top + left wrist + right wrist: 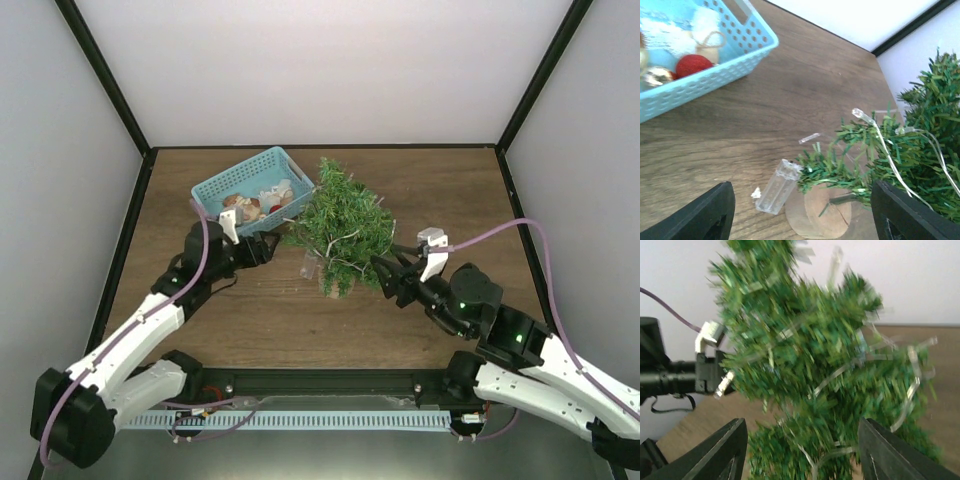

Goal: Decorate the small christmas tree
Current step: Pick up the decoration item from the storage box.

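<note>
Small christmas tree [340,228] stands mid-desk, slightly toward the far edge; its brown pot base [827,220] sits on the wooden desk [440,200]; a clear light string [890,150] with tiny bulbs is draped over the branches; the string's clear battery box [777,187] lies flat on the desk just beside the pot, on its left.

Light-blue basket [235,170] is near the far-left corner, just beside the tree's upper left branches; inside are a red ball [692,65], a gold ball [655,75] and some white ornaments, packed together, details hard to sort.

Left gripper [270,245] is between basket and tree, pointing at the tree's left side; the fingers [710,215] are spread wide with nothing in them; the pot, battery box and a low branch show in the gap; the right-hand finger is at the edge of the foliage.

Right gripper [390,275] is at the tree's lower right side; in the wrist view its fingers [725,450] stand well apart with bushy green filling the space ahead; that view is blurred, so cannot tell whether the pads pinch any branch or only sit against the needles.

The tree is directly between the two grippers; white walls and black frame posts [110,90] ring the desk.
</note>
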Robot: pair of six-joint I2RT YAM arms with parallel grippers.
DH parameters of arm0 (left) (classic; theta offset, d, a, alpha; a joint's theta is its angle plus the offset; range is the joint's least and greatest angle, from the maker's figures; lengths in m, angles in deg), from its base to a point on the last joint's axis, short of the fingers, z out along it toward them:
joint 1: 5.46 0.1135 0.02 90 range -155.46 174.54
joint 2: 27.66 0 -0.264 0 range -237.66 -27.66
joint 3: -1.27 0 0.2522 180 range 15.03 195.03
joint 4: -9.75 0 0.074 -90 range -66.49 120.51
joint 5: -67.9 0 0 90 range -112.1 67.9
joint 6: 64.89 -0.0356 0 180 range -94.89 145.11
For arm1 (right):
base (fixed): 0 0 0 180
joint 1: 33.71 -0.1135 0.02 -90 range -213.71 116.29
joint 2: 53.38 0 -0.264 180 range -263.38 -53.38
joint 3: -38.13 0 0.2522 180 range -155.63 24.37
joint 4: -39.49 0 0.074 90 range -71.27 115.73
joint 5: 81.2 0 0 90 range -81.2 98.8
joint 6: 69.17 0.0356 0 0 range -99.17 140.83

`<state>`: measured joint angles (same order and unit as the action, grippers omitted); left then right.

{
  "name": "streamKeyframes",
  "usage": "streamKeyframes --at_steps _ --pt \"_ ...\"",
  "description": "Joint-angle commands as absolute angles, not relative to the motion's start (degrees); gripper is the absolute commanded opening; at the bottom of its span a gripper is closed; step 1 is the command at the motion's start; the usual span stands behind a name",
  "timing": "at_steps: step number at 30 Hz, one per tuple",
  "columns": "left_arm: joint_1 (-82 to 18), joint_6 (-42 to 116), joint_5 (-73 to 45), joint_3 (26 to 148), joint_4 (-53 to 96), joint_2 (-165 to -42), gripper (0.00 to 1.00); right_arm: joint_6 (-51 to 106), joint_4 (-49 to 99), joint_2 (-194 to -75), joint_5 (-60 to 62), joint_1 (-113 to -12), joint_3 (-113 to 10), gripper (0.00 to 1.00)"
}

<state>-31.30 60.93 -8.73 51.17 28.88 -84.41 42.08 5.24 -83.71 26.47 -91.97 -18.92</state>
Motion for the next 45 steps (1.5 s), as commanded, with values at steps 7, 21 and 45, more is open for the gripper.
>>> streamKeyframes --at_steps 7,21,45 --pt "-30.4 57.0 -29.0 52.9 40.1 -78.5 0.85 66.7 -6.3 -75.0 27.2 -92.1 -12.2 0.6" --pt "-14.9 51.1 -28.3 63.3 36.7 -95.5 0.64 60.0 -6.0 -71.2 25.8 -92.1 -13.9 0.65" --pt "-11.3 30.5 -21.5 95.4 42.8 -140.0 0.54 52.8 -6.6 -67.2 24.8 -92.1 -17.3 0.72"
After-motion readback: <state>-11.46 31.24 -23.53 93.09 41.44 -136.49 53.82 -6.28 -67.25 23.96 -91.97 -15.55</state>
